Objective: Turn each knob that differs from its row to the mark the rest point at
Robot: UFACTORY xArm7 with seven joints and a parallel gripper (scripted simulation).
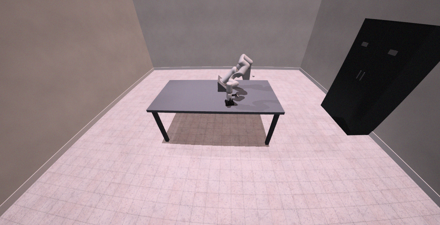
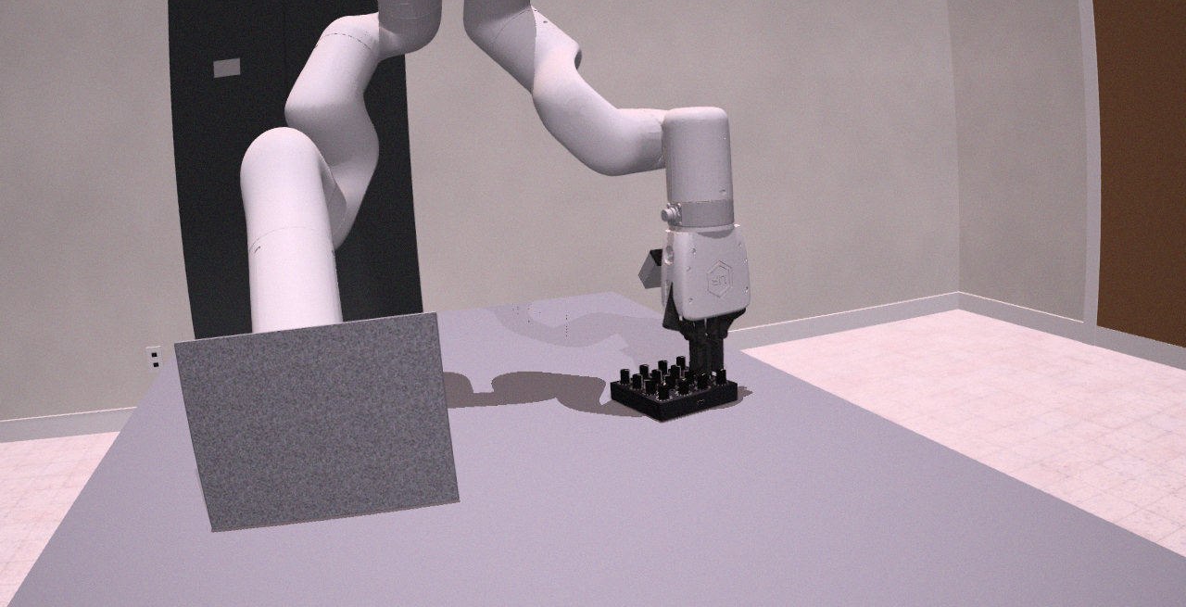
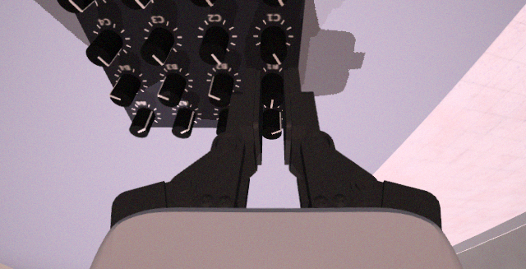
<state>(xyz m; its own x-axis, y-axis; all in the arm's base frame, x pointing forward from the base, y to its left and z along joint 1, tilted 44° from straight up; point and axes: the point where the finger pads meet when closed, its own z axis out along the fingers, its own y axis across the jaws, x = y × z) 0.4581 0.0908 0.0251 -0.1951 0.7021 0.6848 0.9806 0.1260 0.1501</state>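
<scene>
The black knob box (image 1: 229, 104) (image 2: 635, 398) (image 3: 243, 18) stands on the table, its socket side facing the exterior camera. My gripper (image 2: 706, 369) (image 3: 272, 89) points straight down and is shut on knob B1 (image 3: 271, 85), one finger on each side. B1's line points toward the rear, near the middle mark. The top lines of B2 (image 3: 222, 84), B3 (image 3: 173, 85) and B4 (image 3: 126, 85) point left in the wrist view. A1 (image 3: 271, 122), A3 (image 3: 183, 122) and A4 (image 3: 142, 122) point right there; A2 is mostly hidden by a finger. Rows C and D point down and right.
The grey table (image 1: 190, 96) (image 2: 580, 503) carries the box and the arm's base. Knobs C1 (image 3: 273, 40) and A1 stand close in front of and behind B1, and B2 stands beside the left finger in the wrist view. A black cabinet (image 1: 363, 79) stands off the table.
</scene>
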